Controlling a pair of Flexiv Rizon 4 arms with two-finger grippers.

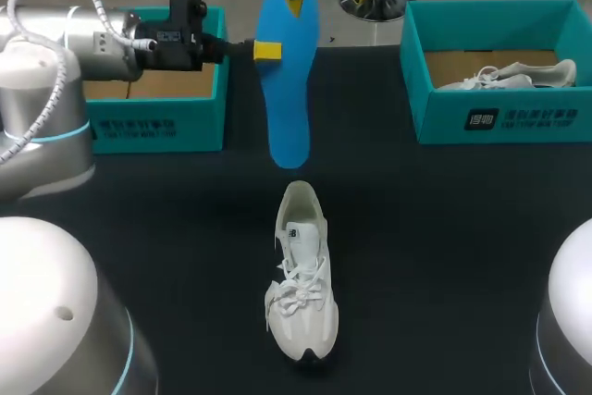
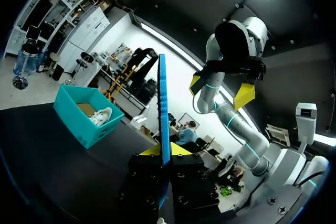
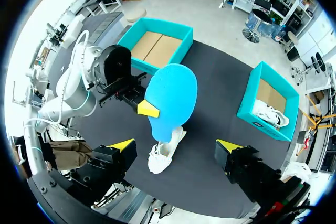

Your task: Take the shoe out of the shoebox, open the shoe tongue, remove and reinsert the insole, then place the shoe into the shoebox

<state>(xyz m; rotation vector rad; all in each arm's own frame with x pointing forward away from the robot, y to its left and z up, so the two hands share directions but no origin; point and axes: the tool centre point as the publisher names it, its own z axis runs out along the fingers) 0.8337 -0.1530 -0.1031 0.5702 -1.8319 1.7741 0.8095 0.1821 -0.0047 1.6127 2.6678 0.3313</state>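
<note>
Insole: the blue insole (image 1: 289, 90) hangs upright in the air, flat face toward the robot. Its lower end is over the heel end of the shoe (image 1: 301, 275). You cannot judge the gap between them from these views.
Left gripper: your left gripper (image 1: 267, 50) is clenched on the insole's side edge, well up from the lower end, with a yellow tip on each face.
Right gripper: your right gripper (image 3: 176, 145) hangs high over the table (image 1: 444, 247), fingers spread wide and grasping nothing.
Shoe: it stands on the table outside the boxes, heel toward the far side and toe toward the robot, with laces bunched over the tongue.
Boxes: the left box (image 1: 157, 122) sits behind your left arm. The right box (image 1: 499, 117) holds a second shoe (image 1: 513, 76).
Slip: you are pinching a small patch of thin, bendy material. A quick turn could swing or slide it in the fingers.
Buckling: the opening looks narrow and the laces crowd it. If you push down at a poor angle, the lower end will likely fold or catch on the collar.
Shoe shifting: nothing is holding the shoe, so pressure from the insole could tip or skate it.
Clash: if you bring the right gripper down to help, mind the left fingers close by the insole.
Wrong box: putting the shoe in the right box would set it on top of the second shoe.
</note>
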